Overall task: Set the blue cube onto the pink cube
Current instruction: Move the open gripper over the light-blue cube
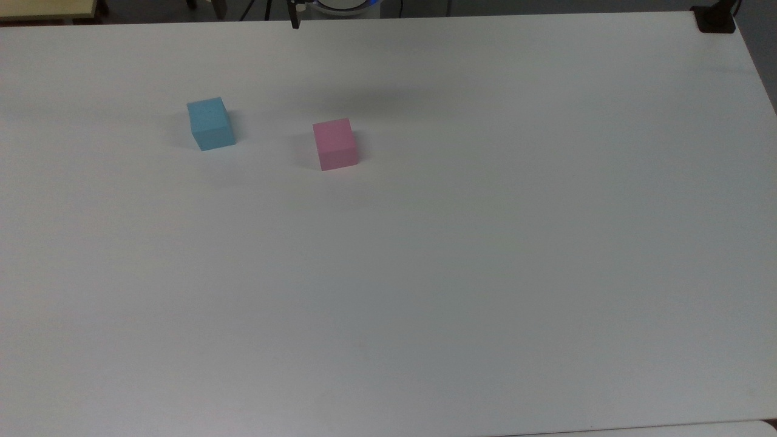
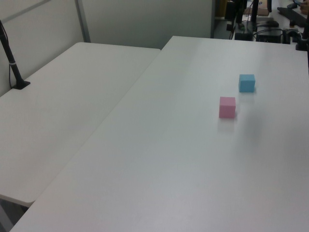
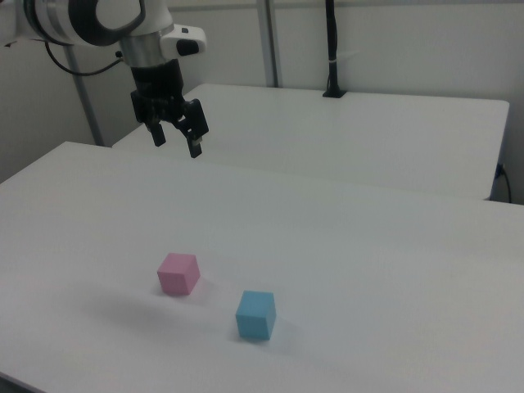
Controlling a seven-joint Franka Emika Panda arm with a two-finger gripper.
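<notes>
The blue cube [image 3: 256,314] is sitting on the white table [image 3: 393,270], near the pink cube [image 3: 178,273] but apart from it. The gripper [image 3: 174,139] is hanging high above both, fingers spread and empty. Descending off-centre is probably the risk: a fingertip could be nudging the blue cube toward its neighbour, spoiling the grasp.

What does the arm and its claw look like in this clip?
In the right view the arm is white with rounded segments and dark joint bands; a dark cable trails beside it. The claw is black, with two short black fingers under a white wrist piece.
</notes>
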